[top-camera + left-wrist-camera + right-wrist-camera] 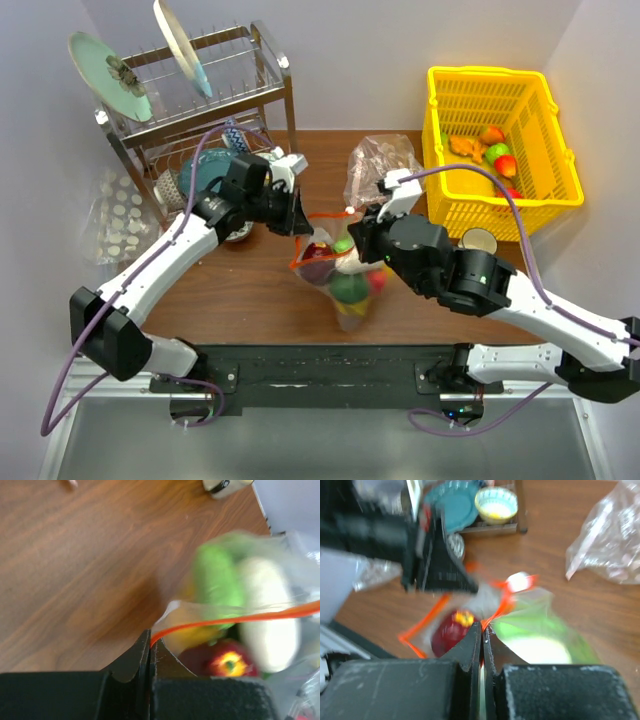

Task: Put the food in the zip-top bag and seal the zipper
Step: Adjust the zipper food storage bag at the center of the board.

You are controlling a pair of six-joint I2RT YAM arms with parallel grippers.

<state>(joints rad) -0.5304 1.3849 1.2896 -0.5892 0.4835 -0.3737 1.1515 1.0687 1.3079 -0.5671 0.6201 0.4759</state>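
A brown wood-grain worktop [250,290] was enclosed by plain white walls [400,60]. Near its middle was seen the zip-top bag [345,285], filled with food [227,662]. Its zipper [240,618] was pinched by the left end effector [150,641] and the right end effector [481,629], both clamped tight. A yellow basket [500,72] and a dish rack [285,75] were set at the back.
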